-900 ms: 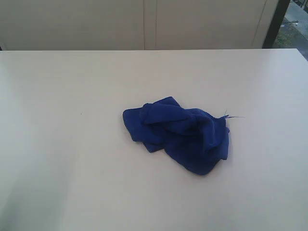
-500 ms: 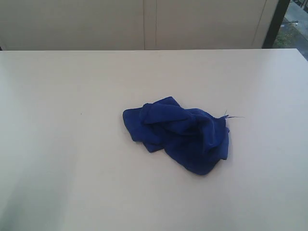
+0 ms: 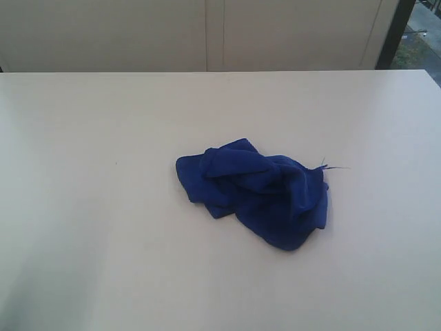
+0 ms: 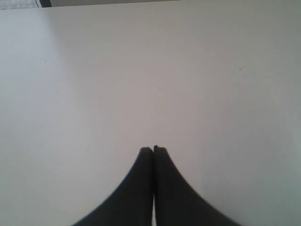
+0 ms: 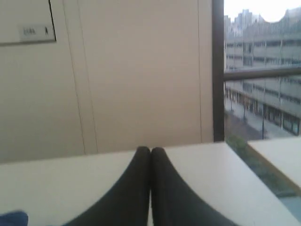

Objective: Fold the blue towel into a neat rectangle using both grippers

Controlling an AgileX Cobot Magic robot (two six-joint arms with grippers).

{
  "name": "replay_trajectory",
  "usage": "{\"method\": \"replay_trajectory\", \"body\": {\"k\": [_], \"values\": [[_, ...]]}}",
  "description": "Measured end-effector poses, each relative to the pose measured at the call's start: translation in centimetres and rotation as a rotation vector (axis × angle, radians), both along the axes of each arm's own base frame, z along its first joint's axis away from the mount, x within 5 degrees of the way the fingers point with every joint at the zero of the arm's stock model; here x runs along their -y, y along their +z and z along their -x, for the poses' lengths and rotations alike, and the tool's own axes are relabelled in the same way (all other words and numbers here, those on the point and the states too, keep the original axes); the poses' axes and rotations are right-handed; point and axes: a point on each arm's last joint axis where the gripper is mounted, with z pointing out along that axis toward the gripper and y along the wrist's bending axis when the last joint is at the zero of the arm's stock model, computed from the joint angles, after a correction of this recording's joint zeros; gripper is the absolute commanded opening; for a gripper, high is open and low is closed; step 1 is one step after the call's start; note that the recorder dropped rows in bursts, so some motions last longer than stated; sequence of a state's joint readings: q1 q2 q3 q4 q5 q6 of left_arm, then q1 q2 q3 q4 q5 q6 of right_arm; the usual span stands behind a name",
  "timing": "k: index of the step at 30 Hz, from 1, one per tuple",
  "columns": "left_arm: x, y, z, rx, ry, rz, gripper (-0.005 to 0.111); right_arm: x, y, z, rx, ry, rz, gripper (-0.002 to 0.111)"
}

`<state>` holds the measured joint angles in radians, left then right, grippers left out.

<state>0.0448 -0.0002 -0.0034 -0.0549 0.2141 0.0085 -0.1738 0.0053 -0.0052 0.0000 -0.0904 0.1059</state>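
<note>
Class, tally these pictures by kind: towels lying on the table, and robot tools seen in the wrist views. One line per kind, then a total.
Towels: 1, the blue towel, crumpled
Tools: 2, the left tool and the right tool, both shut
Total: 3

i see a pale worktop (image 3: 103, 227) filling the frame, beige wall panels (image 3: 289, 34) along the top, window (image 3: 426, 27) upper right.
</note>
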Motion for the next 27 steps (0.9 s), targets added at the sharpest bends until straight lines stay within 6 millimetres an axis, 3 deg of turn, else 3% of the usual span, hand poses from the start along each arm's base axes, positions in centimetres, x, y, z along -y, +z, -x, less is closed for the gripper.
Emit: {"method": "replay_trajectory", "body": {"k": [6, 15, 22, 27], "values": [[0.0, 0.0, 0.0, 0.0, 0.0, 0.0, 0.0, -0.1, 1.3, 0.3, 0.15, 0.0, 0.026, 0.0], [0.0, 0.0, 0.0, 0.0, 0.0, 0.0, 0.0, -0.1, 1.6, 0.4, 0.174, -0.007, 0.058, 0.0], [0.0, 0.0, 0.0, 0.0, 0.0, 0.0, 0.0, 0.0, 0.7, 0.1, -0.014, -0.012, 0.068, 0.0], [0.0, 0.0, 0.0, 0.0, 0.0, 0.0, 0.0, 0.1, 3.9, -0.5, -0.114, -0.008, 0.046, 0.0]]}}
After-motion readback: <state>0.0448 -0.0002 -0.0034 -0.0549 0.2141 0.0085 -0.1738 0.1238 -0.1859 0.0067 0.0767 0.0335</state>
